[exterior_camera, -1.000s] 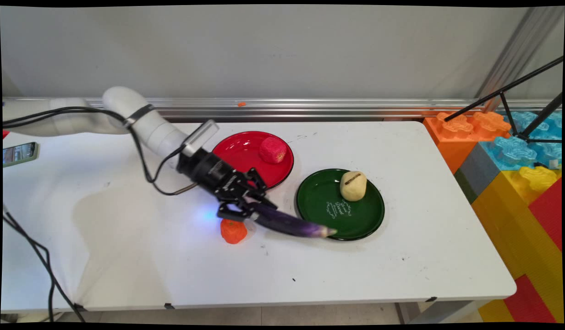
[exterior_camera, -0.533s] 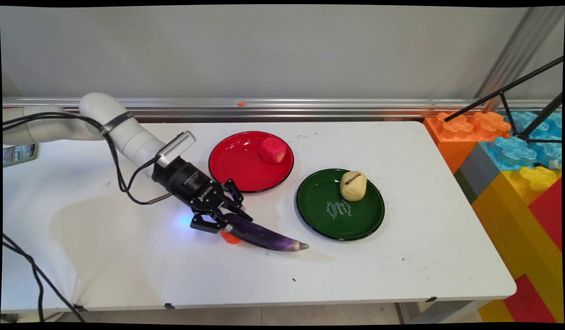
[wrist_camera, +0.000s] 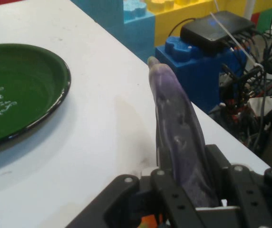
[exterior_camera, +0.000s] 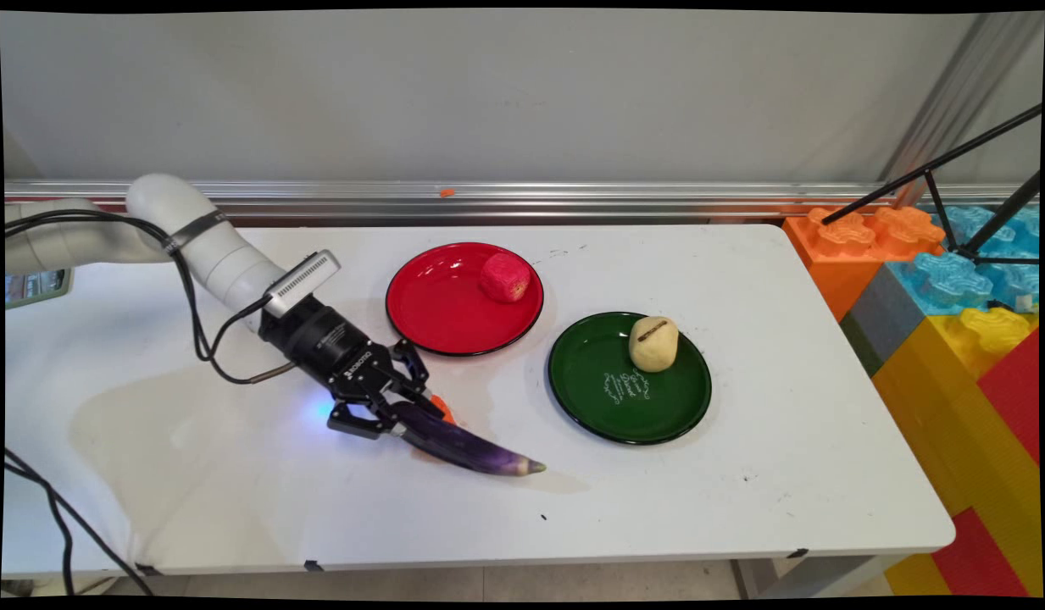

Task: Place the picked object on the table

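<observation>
My black gripper is shut on the thick end of a long purple eggplant, low over the white table. The eggplant's pale tip points right, short of the green plate. In the hand view the eggplant rises from between the fingers, with the green plate at the left. A small orange piece peeks out just behind the eggplant, mostly hidden. A pale yellow potato lies on the green plate. A red strawberry-like fruit sits on the red plate.
Big toy blocks in orange, blue, yellow and red stand off the table's right end, with a black tripod over them. A phone lies at the far left. Black cables hang at the front left corner.
The gripper has carried the eggplant left and toward the table's near side, away from the green plate's rim. The eggplant now covers most of the orange piece.
</observation>
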Motion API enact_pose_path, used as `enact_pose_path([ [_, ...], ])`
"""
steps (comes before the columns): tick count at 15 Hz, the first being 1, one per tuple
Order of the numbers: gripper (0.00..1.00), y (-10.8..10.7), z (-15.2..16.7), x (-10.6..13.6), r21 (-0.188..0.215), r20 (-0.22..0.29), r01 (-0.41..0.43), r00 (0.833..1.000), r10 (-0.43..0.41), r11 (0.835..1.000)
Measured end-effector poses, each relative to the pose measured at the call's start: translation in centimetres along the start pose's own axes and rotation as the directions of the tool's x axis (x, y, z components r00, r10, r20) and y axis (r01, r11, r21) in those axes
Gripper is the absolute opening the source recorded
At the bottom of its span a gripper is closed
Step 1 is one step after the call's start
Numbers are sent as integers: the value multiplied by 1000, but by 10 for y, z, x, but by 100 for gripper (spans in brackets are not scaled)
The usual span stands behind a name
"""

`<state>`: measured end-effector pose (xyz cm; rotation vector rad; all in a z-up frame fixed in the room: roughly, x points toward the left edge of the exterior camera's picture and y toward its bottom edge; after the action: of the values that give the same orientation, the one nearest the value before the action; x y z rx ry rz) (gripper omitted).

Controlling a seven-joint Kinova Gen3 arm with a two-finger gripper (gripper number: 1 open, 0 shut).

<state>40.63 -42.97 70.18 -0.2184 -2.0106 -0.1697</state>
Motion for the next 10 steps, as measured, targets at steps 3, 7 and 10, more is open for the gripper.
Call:
enact_pose_path([
  [3,0,3,-3,-3,-6,7,-6,1000,6,1000],
  [7,0,6,-7,-6,-9,15,-15,1000,15,1000],
  [10,0,9,-10,-9,-14,23,-16,1000,16,1000],
])
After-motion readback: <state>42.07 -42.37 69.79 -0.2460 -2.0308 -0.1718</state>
